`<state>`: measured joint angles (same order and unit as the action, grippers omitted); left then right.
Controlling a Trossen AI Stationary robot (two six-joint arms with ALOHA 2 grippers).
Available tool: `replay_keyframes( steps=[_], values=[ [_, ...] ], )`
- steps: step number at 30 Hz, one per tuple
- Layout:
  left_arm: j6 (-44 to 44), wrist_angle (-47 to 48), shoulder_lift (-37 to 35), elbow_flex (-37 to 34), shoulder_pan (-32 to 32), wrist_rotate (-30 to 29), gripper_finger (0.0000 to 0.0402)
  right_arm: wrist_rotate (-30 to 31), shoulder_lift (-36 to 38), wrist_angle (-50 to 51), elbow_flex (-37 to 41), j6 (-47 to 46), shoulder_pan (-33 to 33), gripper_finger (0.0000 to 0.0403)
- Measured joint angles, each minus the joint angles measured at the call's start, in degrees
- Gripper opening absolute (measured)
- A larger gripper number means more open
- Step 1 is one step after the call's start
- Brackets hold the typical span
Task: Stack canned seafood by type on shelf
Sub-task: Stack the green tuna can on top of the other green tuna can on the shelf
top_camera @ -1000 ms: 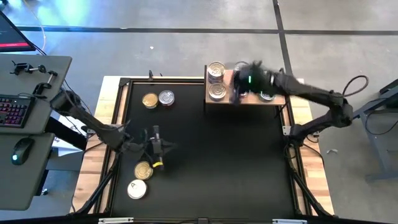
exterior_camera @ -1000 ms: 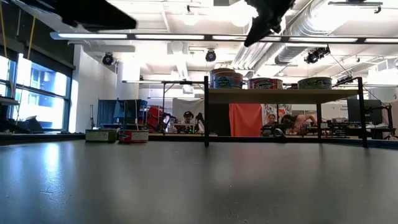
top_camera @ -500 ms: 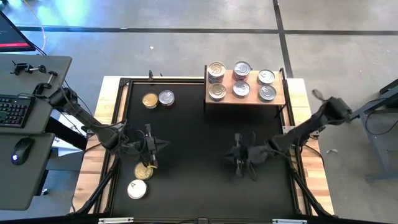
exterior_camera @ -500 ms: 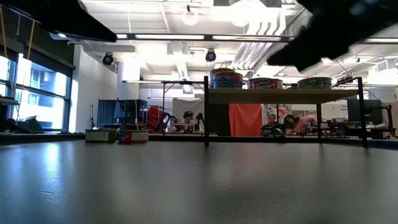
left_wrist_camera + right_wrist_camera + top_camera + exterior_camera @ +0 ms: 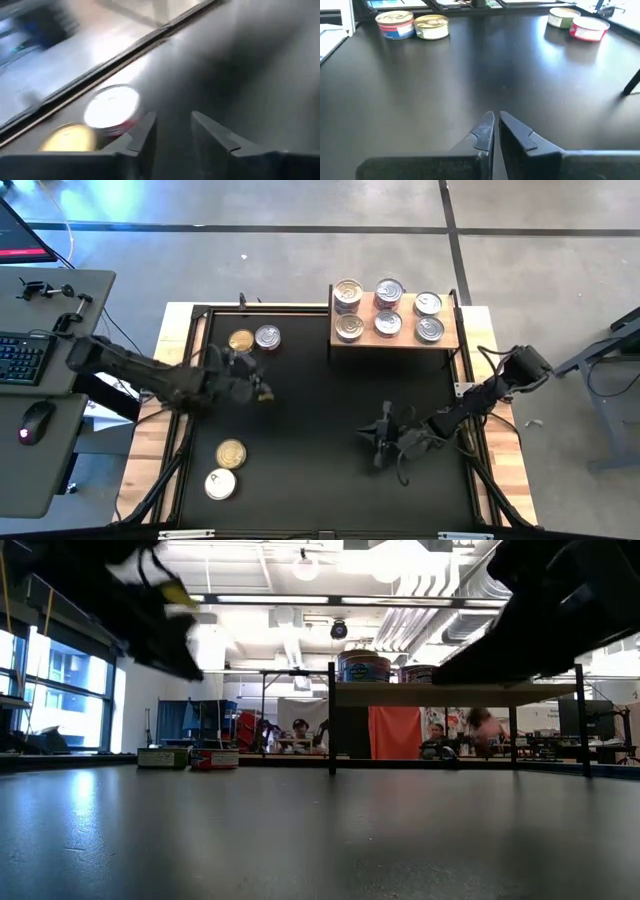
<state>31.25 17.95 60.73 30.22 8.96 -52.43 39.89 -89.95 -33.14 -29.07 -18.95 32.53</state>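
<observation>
The shelf (image 5: 442,316), a light-wood board on a black frame, stands at the table's far right with several tins (image 5: 388,324) on top. A gold tin (image 5: 241,341) and a silver tin (image 5: 267,336) sit on the table at the far left. Another gold tin (image 5: 231,453) and a silver tin (image 5: 220,484) sit at the near left. My left gripper (image 5: 172,132) is open and empty, just on the near side of the far-left pair, with the silver tin (image 5: 111,106) ahead of its fingers. My right gripper (image 5: 495,131) is shut and empty over the table's right middle (image 5: 381,436).
A desk with a keyboard (image 5: 20,358) and a mouse (image 5: 35,422) stands beyond the table's left edge. The table has a raised black rim (image 5: 190,350). The dark surface between the two arms (image 5: 320,410) is free. People show in the room behind the shelf (image 5: 480,732).
My right gripper has left the shelf top, come down and toward the near edge, and now hovers low over the right middle of the table. My left gripper has swung from beside the near-left gold tin toward the far edge, up to the far-left pair. The tins have stayed put.
</observation>
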Motion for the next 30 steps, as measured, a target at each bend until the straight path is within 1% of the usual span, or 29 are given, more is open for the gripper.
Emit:
replay_keyframes(
  steps=[2,6,8,11,15,17,18,20,22,23,26,28,30],
  values=[
    [-0.8,1.9,0.0,0.0,-6.8,2.2,0.0131,-0.1,0.0,-0.3,-0.6,1.9,-0.8,0.0016],
    [-6.9,2.6,1.0,0.0,-20.4,13.4,0.0154,-0.2,0.0,-1.4,-1.2,3.9,-2.5,0.0016],
    [-11.0,2.6,2.2,0.0,-26.1,17.6,0.0158,-0.6,0.0,-1.4,-1.2,4.0,-3.3,0.0016],
    [-13.6,2.4,4.7,0.0,-33.5,18.3,0.0156,-0.9,0.0,-1.4,-1.2,3.8,-4.0,0.0016],
    [-15.4,2.3,9.1,0.0,-41.6,18.4,0.0140,-0.9,0.0,-1.4,-1.2,4.0,-4.2,0.0016],
    [-16.0,1.9,11.7,0.0,-44.5,20.3,0.0129,-0.9,0.0,-1.4,-1.2,4.0,-4.2,0.0016],
    [-16.3,1.4,13.0,0.0,-45.6,22.4,0.0123,-0.9,0.0,-1.4,-1.2,4.0,-4.2,0.0016],
    [-16.3,0.5,14.9,0.2,-46.6,26.6,0.0113,-0.9,0.0,-1.4,-1.2,4.0,-4.2,0.0016],
    [-14.8,0.4,15.7,0.3,-46.2,32.6,0.0104,-0.9,0.0,-1.4,-1.2,4.0,-4.2,0.0016],
    [-13.5,0.8,15.6,0.4,-45.2,36.5,0.0099,-0.9,0.0,-1.4,-1.2,4.0,-4.2,0.0016],
    [-9.8,1.3,13.1,0.2,-39.9,47.6,0.0089,-0.9,0.0,-1.4,-1.2,3.8,-4.2,0.0016],
    [-8.6,1.2,10.5,-0.1,-35.1,50.7,0.0086,-0.9,0.0,-1.4,-1.2,3.8,-4.2,0.0016],
    [-9.1,0.5,8.0,-0.3,-29.6,52.0,0.0084,-0.9,0.0,-1.4,-1.2,3.5,-4.2,0.0016]
  ],
)
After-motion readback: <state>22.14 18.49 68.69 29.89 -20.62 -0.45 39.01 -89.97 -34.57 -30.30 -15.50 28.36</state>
